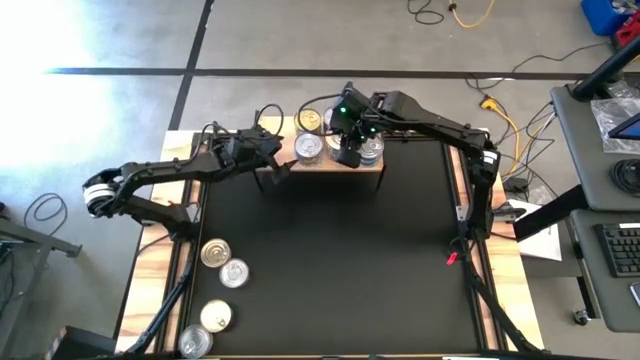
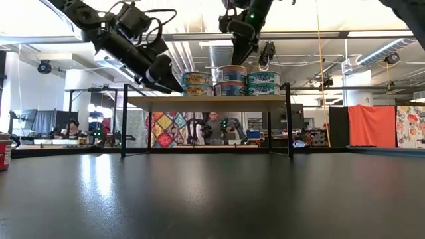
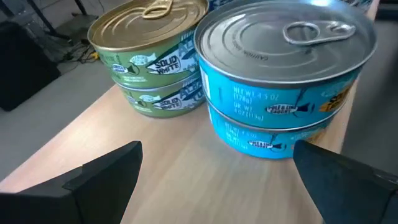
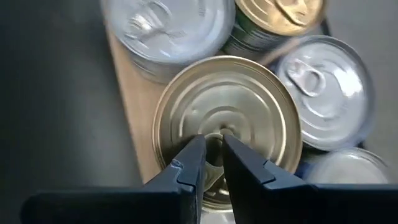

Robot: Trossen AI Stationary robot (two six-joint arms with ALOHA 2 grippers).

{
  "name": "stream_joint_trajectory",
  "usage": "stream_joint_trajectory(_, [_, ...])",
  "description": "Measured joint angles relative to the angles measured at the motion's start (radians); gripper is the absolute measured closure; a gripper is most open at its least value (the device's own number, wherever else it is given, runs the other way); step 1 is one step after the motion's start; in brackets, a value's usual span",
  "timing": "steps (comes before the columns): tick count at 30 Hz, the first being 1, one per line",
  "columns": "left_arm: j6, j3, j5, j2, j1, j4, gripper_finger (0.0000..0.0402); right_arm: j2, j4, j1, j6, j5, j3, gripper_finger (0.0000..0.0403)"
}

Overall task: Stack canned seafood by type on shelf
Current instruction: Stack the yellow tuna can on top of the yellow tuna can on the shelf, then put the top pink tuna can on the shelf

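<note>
Nearest the front edge of the black tabletop, well away from both sets of jaws, four short round metal tins lie loose at the left front corner, two with gold lids and two silver.

Farther back stands the small light-wood shelf on dark legs, at the tabletop's far edge. The left gripper hangs at the shelf's left end with its jaws spread wide and holding nothing. Just ahead of these jaws, on the shelf board, stands a stack of two blue-labelled tins with a silver pull-tab lid. Beyond that and to one side is a stack of two green-labelled tins with a gold lid.

The right gripper comes down from above over the middle of the shelf. Its jaws are drawn narrow, almost together, their tips at the centre of a gold-coloured tin top with ring ridges. Whether they pinch anything there cannot be told. Around that tin, past the jaws, sit more silver-lidded tins and another gold-lidded tin.
</note>
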Motion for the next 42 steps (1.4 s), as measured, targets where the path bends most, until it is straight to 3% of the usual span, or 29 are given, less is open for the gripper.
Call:
stream_joint_trajectory(4, [0.009, 0.027, -0.038, -0.002, 0.0, -0.056, 0.0002, 0.001, 0.008, 0.005, 0.024, -0.075, 0.0, 0.0355])
stream_joint_trajectory(13, [0.005, 0.087, -0.053, -0.176, -0.074, -0.336, 0.0004, -0.052, 0.091, 0.016, 0.025, -0.068, 0.001, 0.0355])
stream_joint_trajectory(18, [-0.138, 0.101, -0.055, -0.348, -0.281, -0.527, 0.0017, -0.123, 0.227, 0.056, 0.012, 0.002, 0.002, 0.0349])
stream_joint_trajectory(24, [-0.518, 0.101, -0.137, -0.469, -0.664, -0.815, 0.0023, -0.167, 0.358, 0.183, 0.048, 0.021, 0.002, 0.0339])
stream_joint_trajectory(29, [-0.891, 0.101, -0.203, -0.422, -1.041, -0.963, 0.0023, -0.148, 0.372, 0.332, 0.104, 0.129, 0.0, 0.0333])
stream_joint_trajectory(32, [-1.078, 0.096, -0.208, -0.349, -1.201, -1.012, 0.0023, -0.131, 0.347, 0.417, 0.131, 0.201, 0.0, 0.0331])
stream_joint_trajectory(37, [-1.343, 0.077, -0.21, -0.22, -1.28, -1.054, 0.0023, -0.126, 0.299, 0.544, 0.176, 0.354, 0.0, 0.0333])
stream_joint_trajectory(42, [-1.469, 0.053, -0.16, -0.091, -1.264, -1.059, 0.0023, -0.129, 0.28, 0.643, 0.231, 0.372, 0.0, 0.0342])
